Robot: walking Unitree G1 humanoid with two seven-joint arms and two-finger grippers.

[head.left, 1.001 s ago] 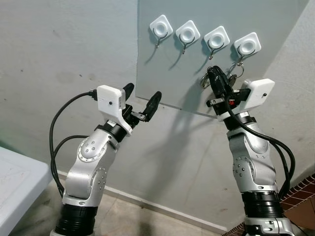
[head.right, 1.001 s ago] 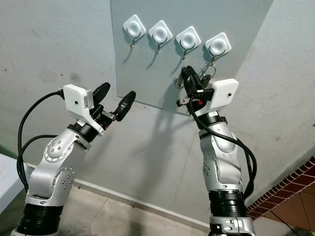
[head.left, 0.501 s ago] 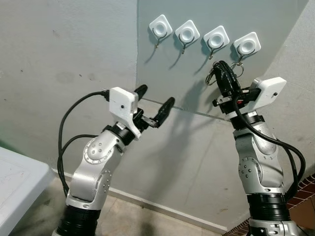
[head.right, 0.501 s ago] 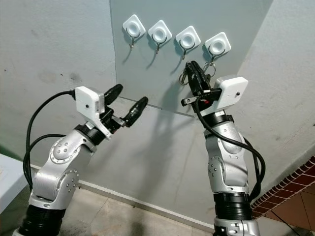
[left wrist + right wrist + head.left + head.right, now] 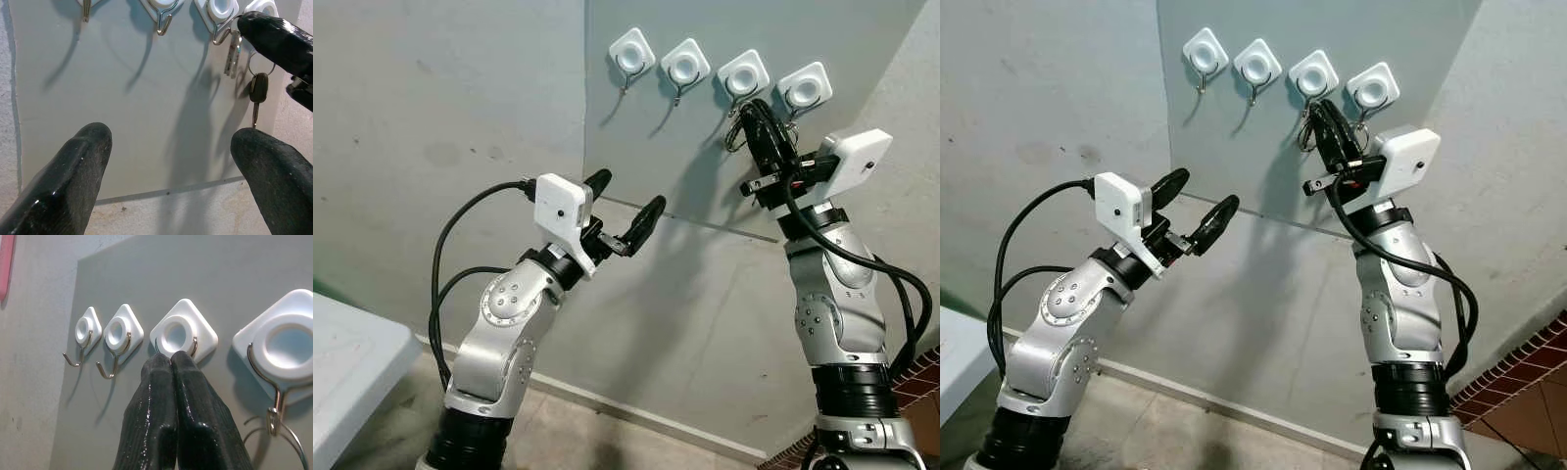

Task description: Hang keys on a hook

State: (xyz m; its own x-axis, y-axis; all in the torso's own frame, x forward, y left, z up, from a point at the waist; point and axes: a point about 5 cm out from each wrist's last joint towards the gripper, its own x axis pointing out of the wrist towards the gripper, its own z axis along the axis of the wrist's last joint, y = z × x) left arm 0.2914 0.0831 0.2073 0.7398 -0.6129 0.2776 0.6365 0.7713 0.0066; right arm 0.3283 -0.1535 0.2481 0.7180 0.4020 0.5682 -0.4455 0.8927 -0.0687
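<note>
The right end effector [image 5: 756,117] is raised against the grey board [image 5: 636,157], its two black fingers pressed together with no gap, tips just under the third hook [image 5: 177,340] of the row of four. It pinches the keys [image 5: 234,49]: in the left wrist view a silver key hangs from a ring at the fingertip, right beside that hook's wire. Whether the ring has caught the wire cannot be told. The fourth hook [image 5: 274,396] already carries a ring with a black-headed key [image 5: 258,93] hanging below it. The first hook [image 5: 632,54] and second hook [image 5: 684,67] are bare.

The left end effector [image 5: 625,211] hovers below and to the left of the hooks, its fingers spread wide and holding nothing.

Handling, as judged: the keys are small, light, rigid metal, loose on a thin ring, so they will swing and twist freely. The smooth metal may slip between the pads. The ring itself is the proper hold, leaving an open loop clear to pass over the upturned wire tip. The hook wire is slender and the entry small, so a misaligned ring would ride off the tip.

Against one second ago: the right end effector has risen from just below the hooks to the third hook. The left arm has moved slightly to the right, its fingers as wide apart as before.
</note>
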